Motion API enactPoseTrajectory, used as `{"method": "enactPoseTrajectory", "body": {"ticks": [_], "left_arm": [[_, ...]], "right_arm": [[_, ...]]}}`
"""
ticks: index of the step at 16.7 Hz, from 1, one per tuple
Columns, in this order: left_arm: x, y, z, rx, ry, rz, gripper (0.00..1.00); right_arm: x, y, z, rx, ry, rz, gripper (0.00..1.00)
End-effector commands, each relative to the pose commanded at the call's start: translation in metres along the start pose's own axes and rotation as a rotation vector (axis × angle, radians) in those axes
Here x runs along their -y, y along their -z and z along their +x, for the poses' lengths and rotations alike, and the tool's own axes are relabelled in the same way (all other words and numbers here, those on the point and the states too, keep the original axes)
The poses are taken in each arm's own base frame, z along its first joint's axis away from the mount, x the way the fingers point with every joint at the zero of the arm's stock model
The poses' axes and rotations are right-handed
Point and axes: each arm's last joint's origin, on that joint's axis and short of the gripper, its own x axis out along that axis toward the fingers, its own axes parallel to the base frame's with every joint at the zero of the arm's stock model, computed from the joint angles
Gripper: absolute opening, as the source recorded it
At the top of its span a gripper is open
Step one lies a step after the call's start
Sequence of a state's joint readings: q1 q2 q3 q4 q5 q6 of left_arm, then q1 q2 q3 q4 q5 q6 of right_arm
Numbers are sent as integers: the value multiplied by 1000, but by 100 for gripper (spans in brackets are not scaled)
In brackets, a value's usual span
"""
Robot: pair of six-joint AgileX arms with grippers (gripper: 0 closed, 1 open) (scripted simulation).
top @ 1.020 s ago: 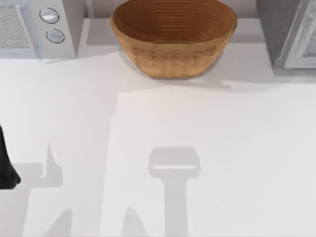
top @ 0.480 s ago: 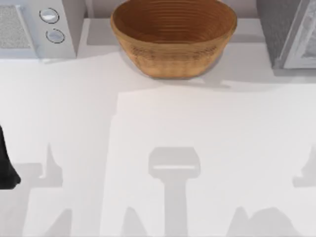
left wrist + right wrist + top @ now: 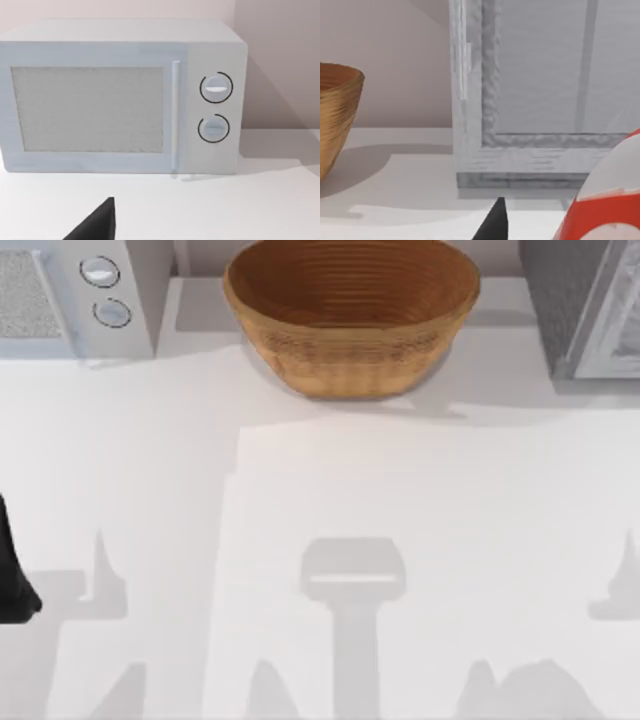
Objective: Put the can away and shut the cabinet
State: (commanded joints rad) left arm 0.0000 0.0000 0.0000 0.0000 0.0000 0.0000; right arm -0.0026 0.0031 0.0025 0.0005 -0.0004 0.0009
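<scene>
Since the right gripper (image 3: 493,223) appears as one dark tip low in the right wrist view, I cannot tell whether it is clenched on something or released. Very close beside that tip stands the small drink can with the red band and white marks (image 3: 607,197). It is between the wrist camera and the tall grey cabinet with the framed front panel (image 3: 535,100). Little of the can is visible, so I cannot tell if its long axis is upright or tilted.

The cabinet (image 3: 585,305) is at about two o'clock on the white table (image 3: 330,480), so the right arm is clearly the nearer one. The round brown wicker basket (image 3: 350,315) is at twelve o'clock, well apart from the cabinet, with bare table between them. I judge this leaves enough room for the approach. The cabinet's near frame edge is what to avoid.

The left gripper (image 3: 97,222) is parked at nine o'clock, facing the pale grey microwave oven with two round knobs (image 3: 120,100) at eleven o'clock. Its state I cannot tell.
</scene>
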Motion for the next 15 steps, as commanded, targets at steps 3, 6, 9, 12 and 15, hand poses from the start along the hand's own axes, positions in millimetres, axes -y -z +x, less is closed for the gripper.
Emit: {"method": "enactPoseTrajectory", "body": {"ticks": [3,6,9,12,15], "left_arm": [[0,0,0,0,0,0,100],[0,0,0,0,0,0,100],[0,0,0,0,0,0,100],[0,0,0,0,0,0,100],[0,0,0,0,0,0,100]], "right_arm": [[-1,-16,-1,0,0,0,0],[-2,-53,0,0,1,-1,0],[-4,-105,6,0,2,-1,0],[-8,-164,20,0,3,-2,0],[-14,-222,42,0,3,-2,0]]}}
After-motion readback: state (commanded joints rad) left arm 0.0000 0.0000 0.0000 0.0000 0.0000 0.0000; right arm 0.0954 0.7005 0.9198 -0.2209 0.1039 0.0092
